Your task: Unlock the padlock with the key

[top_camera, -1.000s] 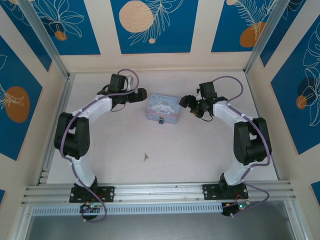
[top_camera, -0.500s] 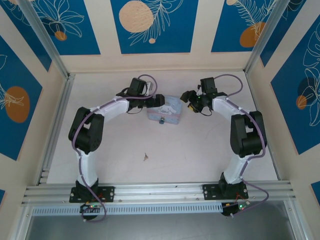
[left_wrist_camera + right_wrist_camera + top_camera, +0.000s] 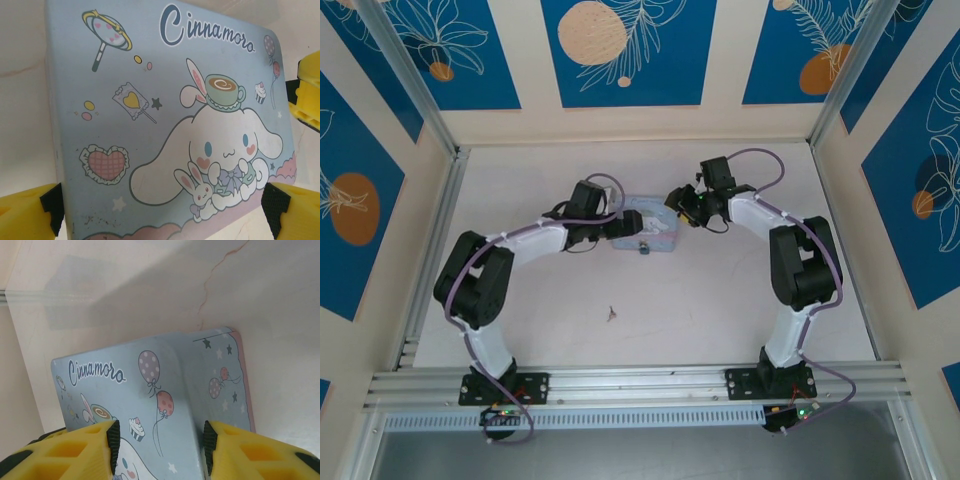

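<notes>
Jaws wide, your left gripper point(image 3: 631, 222) straddles the tin point(image 3: 150, 100); right gripper point(image 3: 676, 198) half-open over its corner; padlock point(image 3: 643, 246) hangs on the near side.

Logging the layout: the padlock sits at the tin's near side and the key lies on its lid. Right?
Not the key: the top external view shows it on the table, well short of the tin. The padlock is at the tin's near side.

Both arms reach inward, left hand point(image 3: 629, 222) wide open, right hand point(image 3: 677, 197) seemingly half-open.
</notes>
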Robot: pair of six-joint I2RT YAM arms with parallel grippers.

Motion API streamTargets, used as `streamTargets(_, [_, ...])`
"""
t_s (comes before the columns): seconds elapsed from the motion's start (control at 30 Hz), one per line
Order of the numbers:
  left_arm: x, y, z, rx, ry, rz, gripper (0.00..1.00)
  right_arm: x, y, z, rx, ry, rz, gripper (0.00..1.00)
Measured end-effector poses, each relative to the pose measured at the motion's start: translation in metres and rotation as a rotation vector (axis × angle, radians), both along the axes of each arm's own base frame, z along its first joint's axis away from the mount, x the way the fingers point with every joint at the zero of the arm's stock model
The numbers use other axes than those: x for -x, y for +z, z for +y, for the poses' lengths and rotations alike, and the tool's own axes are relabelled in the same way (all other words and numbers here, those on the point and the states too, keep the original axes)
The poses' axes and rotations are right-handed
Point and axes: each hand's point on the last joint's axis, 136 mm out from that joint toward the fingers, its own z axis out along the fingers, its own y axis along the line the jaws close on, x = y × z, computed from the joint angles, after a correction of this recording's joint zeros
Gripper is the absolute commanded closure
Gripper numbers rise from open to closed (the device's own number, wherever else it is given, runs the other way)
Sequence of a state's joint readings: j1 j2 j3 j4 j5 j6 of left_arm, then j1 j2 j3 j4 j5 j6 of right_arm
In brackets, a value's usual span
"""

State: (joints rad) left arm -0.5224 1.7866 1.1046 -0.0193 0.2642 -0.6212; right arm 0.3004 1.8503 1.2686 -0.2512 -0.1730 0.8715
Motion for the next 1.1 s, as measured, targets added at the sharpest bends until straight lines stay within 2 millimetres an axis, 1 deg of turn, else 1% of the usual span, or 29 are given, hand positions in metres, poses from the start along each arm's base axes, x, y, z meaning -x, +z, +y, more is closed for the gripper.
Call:
streamTargets(0.1, [0.011, -0.001, 0.006, -0.008, 0.018, -0.002, 0.00, 0.004, -0.001, 0.009, 0.013, 0.014, -0.009, 0.47])
streamTargets(0.17, [0.017, -0.001, 0.010, -0.012, 0.031, 0.000, 0.00, 0.008, -0.002, 0.015, 0.017, 0.022, -0.011, 0.41])
streamTargets(0.23, [0.022, -0.002, 0.015, -0.019, 0.044, -0.003, 0.00, 0.012, -0.003, 0.020, 0.020, 0.031, -0.007, 0.29])
streamTargets(0.3, [0.023, -0.002, 0.015, -0.025, 0.047, -0.007, 0.00, 0.016, -0.004, 0.024, 0.022, 0.038, -0.001, 0.17])
streamTargets(0.4, [0.022, -0.001, 0.014, -0.032, 0.051, -0.020, 0.00, 0.019, -0.006, 0.022, 0.040, 0.029, 0.009, 0.00])
streamTargets(0.47, [0.021, -0.001, 0.016, -0.048, 0.059, -0.027, 0.00, 0.022, -0.005, 0.016, 0.069, 0.012, 0.002, 0.01])
streamTargets(0.53, [0.019, 0.000, 0.019, -0.067, 0.072, -0.034, 0.00, 0.024, 0.002, 0.006, 0.107, -0.013, -0.016, 0.01])
streamTargets(0.6, [0.016, 0.004, 0.024, -0.085, 0.082, -0.049, 0.00, 0.026, 0.016, -0.003, 0.139, -0.035, -0.052, 0.01])
streamTargets(0.67, [0.014, 0.011, 0.032, -0.097, 0.099, -0.066, 0.00, 0.028, 0.038, -0.013, 0.149, -0.062, -0.101, 0.00])
streamTargets(0.77, [0.012, 0.027, 0.043, -0.102, 0.125, -0.096, 0.00, 0.036, 0.066, -0.021, 0.135, -0.071, -0.160, 0.00])
streamTargets(0.83, [0.012, 0.042, 0.051, -0.103, 0.142, -0.124, 0.00, 0.044, 0.076, -0.025, 0.141, -0.063, -0.186, 0.00])
streamTargets(0.87, [0.013, 0.050, 0.056, -0.104, 0.150, -0.140, 0.00, 0.049, 0.079, -0.025, 0.144, -0.050, -0.197, 0.01])
streamTargets(0.9, [0.014, 0.057, 0.059, -0.105, 0.157, -0.153, 0.00, 0.055, 0.081, -0.022, 0.146, -0.032, -0.203, 0.03])
streamTargets(0.93, [0.016, 0.065, 0.063, -0.103, 0.166, -0.167, 0.00, 0.064, 0.082, -0.018, 0.147, -0.009, -0.205, 0.08])
streamTargets(1.03, [0.028, 0.081, 0.076, -0.111, 0.186, -0.190, 0.00, 0.092, 0.083, 0.001, 0.148, 0.076, -0.188, 0.20])
streamTargets(1.1, [0.037, 0.087, 0.086, -0.123, 0.202, -0.190, 0.00, 0.113, 0.082, 0.017, 0.154, 0.138, -0.172, 0.23])
